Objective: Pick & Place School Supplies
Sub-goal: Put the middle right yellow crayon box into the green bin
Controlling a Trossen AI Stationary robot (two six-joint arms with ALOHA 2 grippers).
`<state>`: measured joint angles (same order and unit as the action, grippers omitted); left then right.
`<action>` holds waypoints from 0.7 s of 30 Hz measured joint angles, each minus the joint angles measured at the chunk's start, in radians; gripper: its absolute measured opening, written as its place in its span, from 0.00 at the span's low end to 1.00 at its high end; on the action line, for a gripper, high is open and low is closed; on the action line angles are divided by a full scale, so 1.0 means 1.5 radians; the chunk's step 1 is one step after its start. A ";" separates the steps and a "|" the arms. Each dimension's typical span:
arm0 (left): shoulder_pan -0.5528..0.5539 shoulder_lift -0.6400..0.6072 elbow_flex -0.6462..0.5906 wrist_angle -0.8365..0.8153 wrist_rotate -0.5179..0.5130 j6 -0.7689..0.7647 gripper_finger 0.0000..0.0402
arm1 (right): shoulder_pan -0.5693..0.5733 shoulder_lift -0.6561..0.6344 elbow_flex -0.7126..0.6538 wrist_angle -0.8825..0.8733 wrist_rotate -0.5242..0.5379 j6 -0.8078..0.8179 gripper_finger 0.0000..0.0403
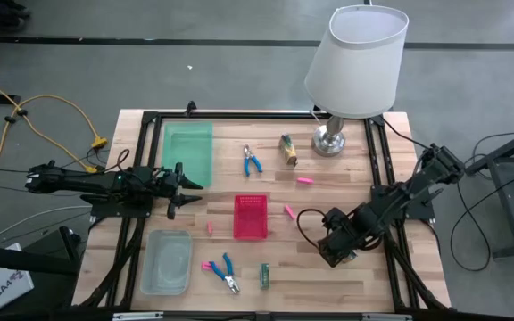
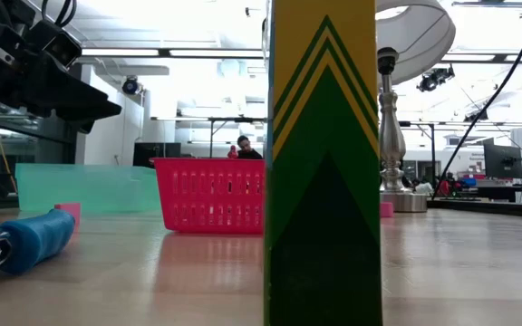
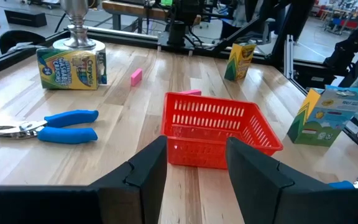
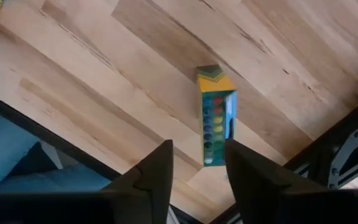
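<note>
My right gripper (image 1: 333,250) hangs open over the table's right part, pointing down. Below it a green-and-yellow crayon box (image 4: 216,118) stands upright on its end (image 3: 240,60), apart from the fingers. My left gripper (image 3: 197,168) waits open at the table's left (image 1: 184,185), level, facing the red basket (image 1: 250,217). A second box (image 1: 263,276) stands near the front edge, and a third (image 1: 288,150) lies by the lamp. Blue-handled pliers (image 1: 252,160), a second blue-handled pair (image 1: 221,270) and pink erasers (image 1: 304,180), (image 1: 288,211), (image 1: 210,227) lie loose.
A green tray (image 1: 188,152) sits at the far left and a clear bin (image 1: 166,261) at the near left. A lamp (image 1: 333,138) with a white shade stands at the far right. Black frame rails (image 1: 382,178) run along the table's sides. A person shows in the room beyond.
</note>
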<state>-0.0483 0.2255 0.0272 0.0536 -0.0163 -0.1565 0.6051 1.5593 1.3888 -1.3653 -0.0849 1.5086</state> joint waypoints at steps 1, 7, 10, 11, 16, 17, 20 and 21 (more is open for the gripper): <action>0.000 0.000 0.000 0.000 0.000 0.000 0.40 | 0.002 0.000 0.000 -0.011 0.001 0.009 0.35; 0.000 0.000 0.000 0.000 0.000 0.000 0.40 | 0.013 0.014 0.000 -0.028 -0.002 0.046 0.36; 0.000 0.000 0.000 0.000 0.000 0.000 0.40 | 0.017 0.024 0.000 -0.024 -0.015 0.057 0.36; 0.000 0.000 0.000 0.000 0.000 0.000 0.40 | 0.017 0.029 0.000 -0.024 -0.018 0.061 0.36; 0.000 0.000 0.000 0.001 0.000 0.000 0.40 | 0.017 0.035 0.000 -0.017 -0.031 0.080 0.36; 0.000 0.000 0.000 0.000 0.000 0.000 0.40 | 0.017 0.035 0.000 -0.013 -0.030 0.081 0.36; 0.000 0.000 0.000 0.001 0.000 0.000 0.40 | 0.017 0.035 -0.013 0.005 -0.030 0.082 0.36; 0.000 0.000 0.000 0.001 0.000 0.000 0.40 | 0.017 0.035 -0.022 0.009 -0.031 0.082 0.36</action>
<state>-0.0482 0.2254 0.0272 0.0551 -0.0164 -0.1566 0.6308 1.6115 1.3564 -1.3525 -0.1314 1.6310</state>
